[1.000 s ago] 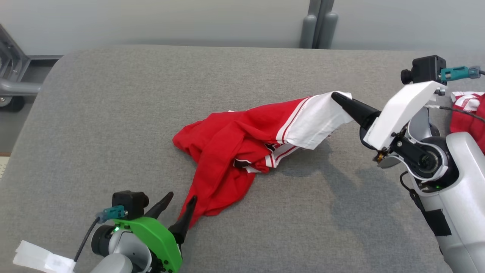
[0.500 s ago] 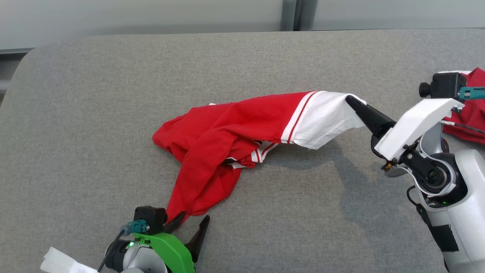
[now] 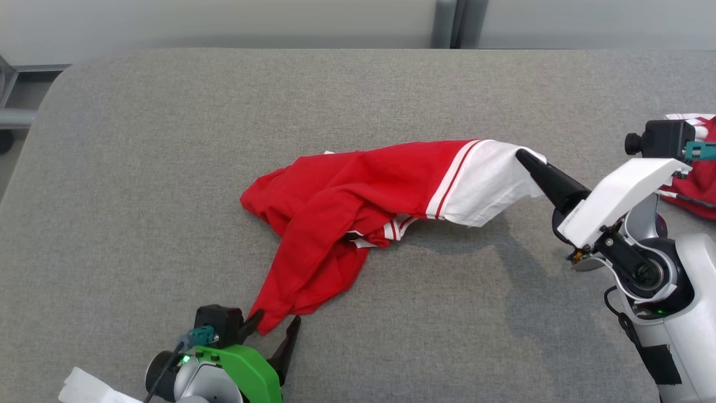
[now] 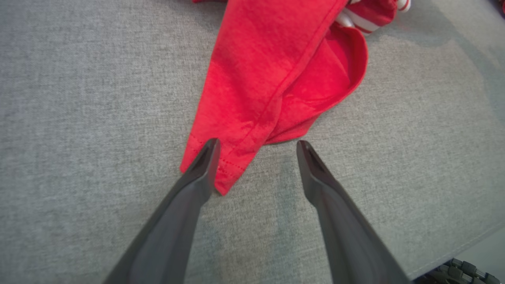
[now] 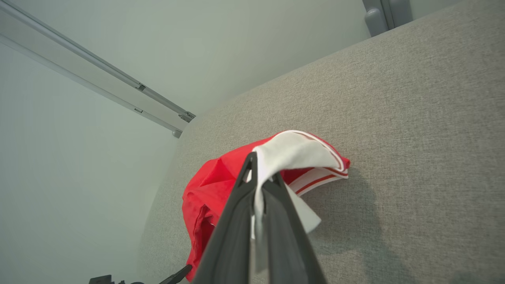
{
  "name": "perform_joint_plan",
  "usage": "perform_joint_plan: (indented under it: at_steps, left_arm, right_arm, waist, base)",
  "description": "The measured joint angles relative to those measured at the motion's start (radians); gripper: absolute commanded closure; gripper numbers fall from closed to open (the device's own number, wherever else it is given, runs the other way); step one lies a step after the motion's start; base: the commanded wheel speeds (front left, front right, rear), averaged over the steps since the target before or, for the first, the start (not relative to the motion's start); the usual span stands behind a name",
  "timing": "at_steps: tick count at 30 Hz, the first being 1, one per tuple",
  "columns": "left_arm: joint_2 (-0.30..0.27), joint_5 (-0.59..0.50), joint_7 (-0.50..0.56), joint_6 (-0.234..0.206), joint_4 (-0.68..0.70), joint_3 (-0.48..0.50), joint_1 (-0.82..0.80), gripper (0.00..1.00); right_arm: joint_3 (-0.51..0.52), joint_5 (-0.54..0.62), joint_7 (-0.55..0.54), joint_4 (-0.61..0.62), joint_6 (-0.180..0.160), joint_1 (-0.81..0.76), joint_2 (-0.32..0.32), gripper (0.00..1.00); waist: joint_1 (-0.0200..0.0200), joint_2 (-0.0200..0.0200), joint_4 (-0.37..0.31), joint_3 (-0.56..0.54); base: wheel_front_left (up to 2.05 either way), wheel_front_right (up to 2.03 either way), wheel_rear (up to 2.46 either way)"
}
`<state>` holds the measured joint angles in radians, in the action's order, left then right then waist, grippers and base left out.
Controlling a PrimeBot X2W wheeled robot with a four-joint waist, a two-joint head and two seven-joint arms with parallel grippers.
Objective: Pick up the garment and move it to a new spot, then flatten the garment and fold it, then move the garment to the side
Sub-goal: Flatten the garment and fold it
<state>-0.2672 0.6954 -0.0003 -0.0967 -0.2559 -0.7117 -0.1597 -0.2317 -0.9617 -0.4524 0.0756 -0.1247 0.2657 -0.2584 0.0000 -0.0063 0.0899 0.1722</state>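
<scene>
Right arm: the white-shelled forearm enters from the right edge. The right gripper (image 3: 523, 157) points left along the desk (image 3: 168, 140), with its two dark tapered fingers pressed together on a white fold of the garment (image 3: 358, 190). The clamped fold is raised off the surface and casts a shadow beneath it.

Left arm: the green-shelled wrist sits at the near edge. The left gripper (image 3: 278, 319) points away from the robot with jaws spread wide and nothing clamped. In the left wrist view, one finger overlaps the garment's stitched hem corner; contact cannot be confirmed.

Garment: thin red knit with a white section and red-and-white striped trim, crumpled mid-desk, with one tail trailing toward the left gripper.

Desk: grey woven fabric with a rounded corner. A second red textile (image 3: 699, 173) lies at its right edge.
</scene>
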Motion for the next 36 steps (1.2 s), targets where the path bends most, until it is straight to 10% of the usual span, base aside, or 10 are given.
perform_joint_plan:
  at_steps: [12,24,36]
  left_arm:
    - [0.002,-0.029,-0.005,-0.002,-0.042,-0.001,0.000,0.00]
    - [0.005,-0.058,-0.027,-0.009,-0.111,0.002,-0.011,0.95]
    - [0.004,0.109,-0.029,0.019,0.020,0.146,-0.016,1.00]
  right_arm:
    - [-0.008,0.000,-0.006,0.025,0.001,-0.011,-0.001,1.00]
    - [-0.012,0.000,-0.016,0.047,0.001,-0.013,-0.003,1.00]
    - [0.095,-0.025,0.044,0.081,0.000,0.001,0.008,1.00]
  waist:
    - [0.0000,0.0000,0.007,-0.004]
    - [0.0000,0.0000,-0.002,-0.008]
    - [0.0000,0.0000,-0.026,-0.031]
  base:
    - [0.00,0.00,0.00]
    - [0.00,0.00,0.00]
    - [0.00,0.00,0.00]
